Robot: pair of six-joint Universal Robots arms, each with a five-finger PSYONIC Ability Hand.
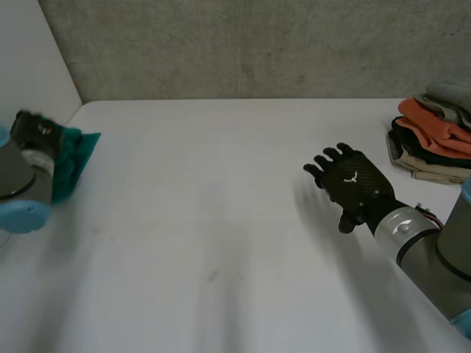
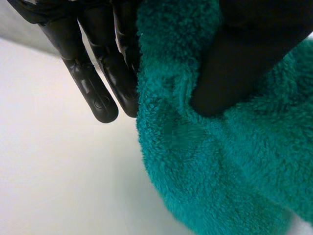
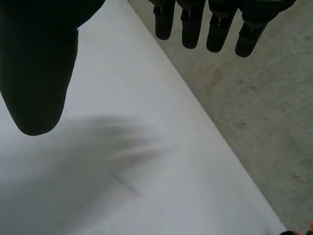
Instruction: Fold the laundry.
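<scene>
- The near stretch of the table [image 1: 221, 294] is bare white, with nothing laid out yet to fold.
- My right hand [image 1: 352, 184] hovers right of the middle, palm down. Its fingers [image 3: 195, 29] are straight and spread with the thumb apart, and it holds nothing.
- My left hand [image 1: 33, 132] is at the table's left edge with the teal towel [image 1: 73, 158] bunched in it. The thumb is sunk into the nap and the cloth is caught against the fingers [image 2: 98, 83] (which part of the towel, I cannot tell).
- The pile of laundry [image 1: 434, 136] sits at the far right corner, grey piece uppermost, well apart from both hands.
- Step in hand, as I judge it: bringing the towel in.
- Next: carry it to the middle and lay it flat, then have the free right hand take an edge.
</scene>
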